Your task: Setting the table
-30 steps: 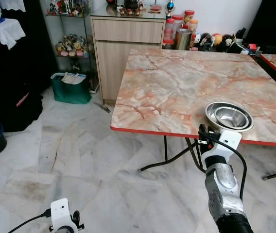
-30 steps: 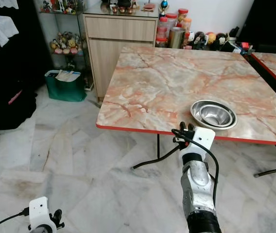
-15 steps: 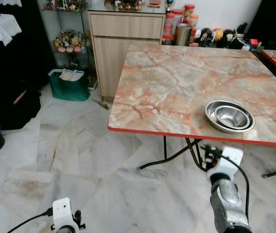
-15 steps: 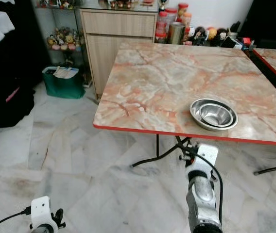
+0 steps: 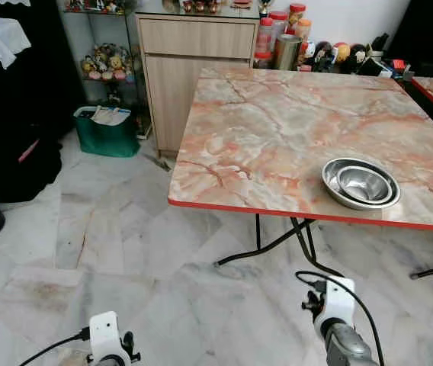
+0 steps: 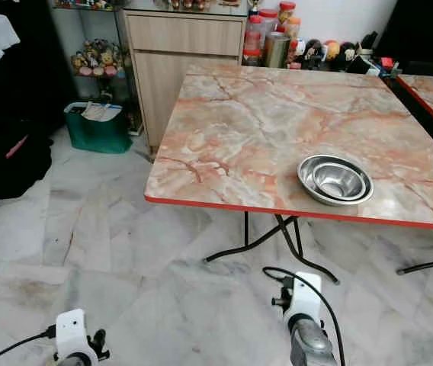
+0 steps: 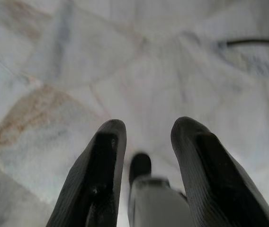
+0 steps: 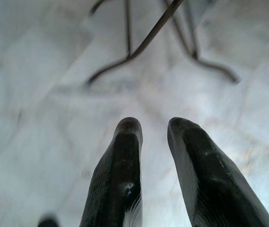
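A: Where do we stand with the setting? We see the steel bowls point(image 5: 360, 183), one nested inside the other, sitting on the marble surface point(image 5: 277, 137) close to its near red edge, toward our right.

B: And both arms hang low over the floor point(image 5: 125, 252). Our right pincer point(image 8: 156, 156) points at the tiles near the folding legs point(image 8: 144, 40) of the surface, fingers point(image 8: 122, 161) slightly parted and pinching nothing. Our left pincer point(image 7: 146, 156) is likewise spread a little above the floor, holding nothing.

A: So we judge the bowls placed, and the next piece must be fetched.

B: Probably. To do it well, we should keep both arms tucked while we turn, so that the right arm's cable point(image 5: 346, 286) does not catch the surface's legs.

A: And the bowls?

B: They sit near the edge, so we should not brush the surface as we pass. If they are meant as two places, we separate them later, lifting the inner one by its rim.

A: The wooden cabinet point(image 5: 194, 69) and the jars point(image 5: 277, 38) stand beyond the far corner; we cannot tell whether tableware is there.
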You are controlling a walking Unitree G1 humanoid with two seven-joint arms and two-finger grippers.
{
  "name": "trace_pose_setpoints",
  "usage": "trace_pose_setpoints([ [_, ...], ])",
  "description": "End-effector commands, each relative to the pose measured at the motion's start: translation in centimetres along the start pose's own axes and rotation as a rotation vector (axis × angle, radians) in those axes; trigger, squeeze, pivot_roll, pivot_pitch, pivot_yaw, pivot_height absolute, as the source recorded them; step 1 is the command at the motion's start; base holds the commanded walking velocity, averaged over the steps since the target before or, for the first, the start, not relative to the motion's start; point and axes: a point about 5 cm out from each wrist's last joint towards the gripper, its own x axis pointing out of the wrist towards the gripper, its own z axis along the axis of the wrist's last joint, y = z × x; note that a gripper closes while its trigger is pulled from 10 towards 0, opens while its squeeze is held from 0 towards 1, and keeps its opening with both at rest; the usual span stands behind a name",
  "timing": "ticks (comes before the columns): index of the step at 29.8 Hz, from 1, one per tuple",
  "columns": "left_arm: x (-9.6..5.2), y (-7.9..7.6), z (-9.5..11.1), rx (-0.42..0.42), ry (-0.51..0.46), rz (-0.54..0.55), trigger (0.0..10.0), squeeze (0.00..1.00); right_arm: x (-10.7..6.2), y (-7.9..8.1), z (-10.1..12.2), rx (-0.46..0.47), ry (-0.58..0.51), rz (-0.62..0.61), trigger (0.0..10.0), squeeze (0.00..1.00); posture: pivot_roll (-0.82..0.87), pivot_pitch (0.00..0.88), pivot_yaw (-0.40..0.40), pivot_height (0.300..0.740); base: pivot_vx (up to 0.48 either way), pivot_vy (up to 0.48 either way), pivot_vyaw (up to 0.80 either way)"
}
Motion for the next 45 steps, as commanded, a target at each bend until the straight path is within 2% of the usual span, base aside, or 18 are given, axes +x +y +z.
trace_pose_setpoints([
  [1, -0.3, -0.2, -1.3, 0.049, 0.06, -0.008, 10.0, 0.0, -0.1, -0.3, -0.6, -0.022, 0.037, 0.018, 10.0, 0.0, 0.04, 0.0, -0.068, 0.728, 0.0, 0.0, 0.0],
  [8, -0.6, -0.2, -2.2, 0.114, 0.102, -0.046, 10.0, 0.0, -0.6, -1.2, -2.0, -0.056, 0.089, 0.026, 10.0, 0.0, 0.09, 0.0, -0.026, 0.728, 0.0, 0.0, 0.0],
  [13, -0.2, 0.0, -0.9, 0.156, 0.064, -0.071, 10.0, 0.0, -0.6, -1.9, -1.9, -0.016, 0.095, -0.031, 10.0, 0.0, 0.11, 0.0, -0.004, 0.728, 0.0, 0.0, 0.0],
  [17, 0.5, 0.4, 1.2, 0.166, 0.014, -0.058, 10.0, 0.0, -0.4, -2.0, -1.3, -0.023, 0.095, -0.034, 10.0, 0.0, 0.11, 0.0, -0.036, 0.728, 0.0, 0.0, 0.0],
  [20, 0.8, 1.0, 2.2, 0.094, -0.017, -0.003, 10.0, 0.0, 0.1, -0.1, -0.8, -0.053, 0.098, 0.002, 10.0, 0.0, 0.07, 0.0, -0.067, 0.728, 0.0, 0.0, 0.0],
  [25, 0.7, 1.0, 1.9, 0.087, -0.009, 0.007, 10.0, 0.0, 0.3, 0.9, -0.5, -0.045, 0.095, 0.013, 10.0, 0.0, 0.04, 0.0, -0.057, 0.728, 0.0, 0.0, 0.0],
  [27, 0.6, 0.5, 1.5, 0.087, 0.006, 0.001, 10.0, 0.0, 0.4, 1.3, -0.4, -0.018, 0.092, 0.003, 10.0, 0.0, 0.03, 0.0, -0.043, 0.728, 0.0, 0.0, 0.0],
  [33, 0.7, 0.1, 1.7, 0.102, 0.008, -0.003, 10.0, 0.0, 0.4, 1.3, -0.4, -0.074, 0.127, 0.001, 10.0, 0.0, 0.04, 0.0, -0.038, 0.728, 0.0, 0.0, 0.0],
  [39, 0.8, 1.3, 2.2, 0.112, -0.002, 0.027, 10.0, 0.0, 0.4, 1.3, -0.8, -0.008, 0.143, -0.028, 10.0, 0.0, 0.07, 0.0, -0.04, 0.728, 0.0, -0.262, 0.0],
  [45, 0.8, 1.9, 2.4, 0.107, -0.012, 0.046, 10.0, 0.0, 0.2, 1.3, -1.2, -0.014, 0.149, -0.027, 10.0, 0.0, 0.08, 0.0, -0.041, 0.728, 0.0, -0.349, 0.0],
])
